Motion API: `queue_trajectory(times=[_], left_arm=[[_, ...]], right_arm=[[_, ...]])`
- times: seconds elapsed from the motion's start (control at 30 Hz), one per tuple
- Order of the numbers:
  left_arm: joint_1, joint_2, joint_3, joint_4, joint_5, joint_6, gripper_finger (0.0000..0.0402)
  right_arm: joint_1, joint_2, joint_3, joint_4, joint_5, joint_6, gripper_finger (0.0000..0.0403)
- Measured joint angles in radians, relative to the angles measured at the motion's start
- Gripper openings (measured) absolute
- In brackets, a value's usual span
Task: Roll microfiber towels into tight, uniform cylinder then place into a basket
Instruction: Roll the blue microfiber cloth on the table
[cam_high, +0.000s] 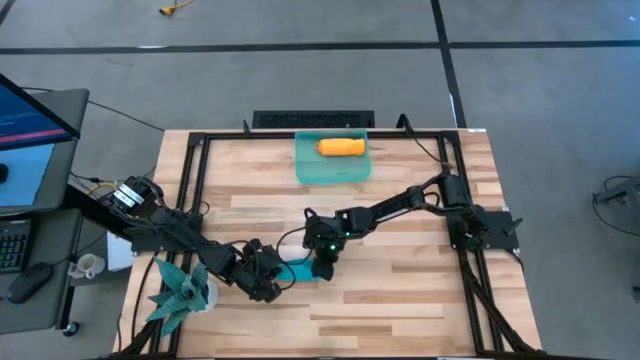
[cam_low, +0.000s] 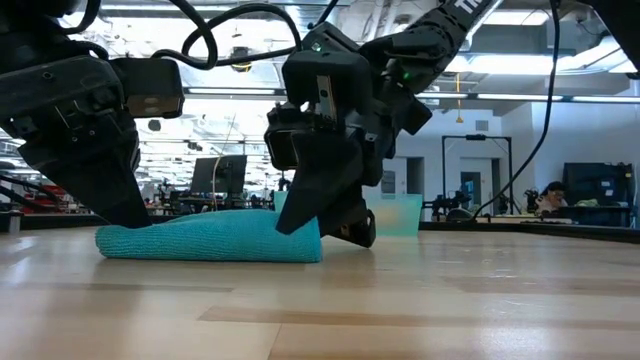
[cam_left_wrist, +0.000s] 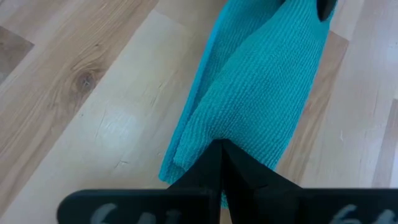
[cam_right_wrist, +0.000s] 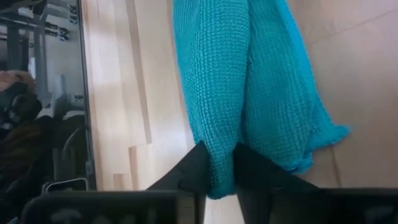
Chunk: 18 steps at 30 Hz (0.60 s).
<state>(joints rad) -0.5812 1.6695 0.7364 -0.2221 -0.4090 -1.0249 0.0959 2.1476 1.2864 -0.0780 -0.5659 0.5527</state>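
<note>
I have the teal-blue towel lying as a loose roll on the table, near the front edge between my two arms. My left pincer is clamped on one end of it, and my right pincer pinches a fold at the other end with its fingers a little above the wood. The orange towel, already rolled, lies inside the sea-green basket at the far side of the table.
</note>
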Motion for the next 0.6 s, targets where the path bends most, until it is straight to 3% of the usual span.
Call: queue_trajectory(times=[0.17, 0.3, 0.6], left_arm=[[0.0, 0.0, 0.0, 0.001, 0.001, 0.0, 0.0], [0.0, 0.0, 0.0, 0.001, 0.001, 0.0, 0.0], [-0.001, 0.001, 0.001, 0.01, 0.008, 0.0, 0.0]], right_arm=[[-0.017, 0.003, 0.031, -0.046, -0.094, -0.008, 0.0141], [-0.03, 0.003, 0.052, -0.099, -0.11, -0.01, 0.0174], [-0.067, -0.014, 0.059, -0.169, -0.114, -0.04, 0.0201]])
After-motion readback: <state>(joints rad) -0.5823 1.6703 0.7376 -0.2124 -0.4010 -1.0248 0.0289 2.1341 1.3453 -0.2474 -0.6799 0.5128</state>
